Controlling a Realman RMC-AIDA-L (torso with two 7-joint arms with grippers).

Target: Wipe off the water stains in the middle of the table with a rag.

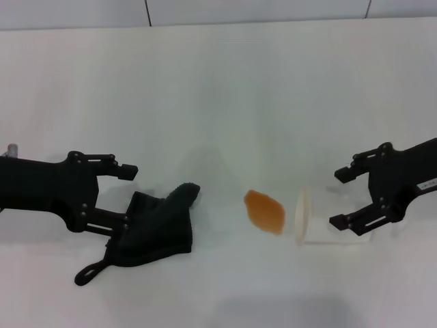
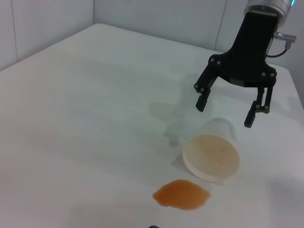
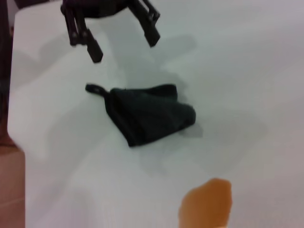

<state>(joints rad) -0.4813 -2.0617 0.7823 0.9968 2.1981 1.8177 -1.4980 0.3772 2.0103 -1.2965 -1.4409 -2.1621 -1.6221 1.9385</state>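
Observation:
The water stains are one orange-brown patch in the middle of the white table. It also shows in the left wrist view and the right wrist view. The black rag lies crumpled to the stain's left, its loop towards the front; it also shows in the right wrist view. My left gripper is open and empty just left of the rag, slightly above it. My right gripper is open and empty at the right, just over the cup.
A white paper cup lies on its side right of the stain, its mouth facing the stain; it also shows in the left wrist view. The table's far edge meets a grey wall at the back.

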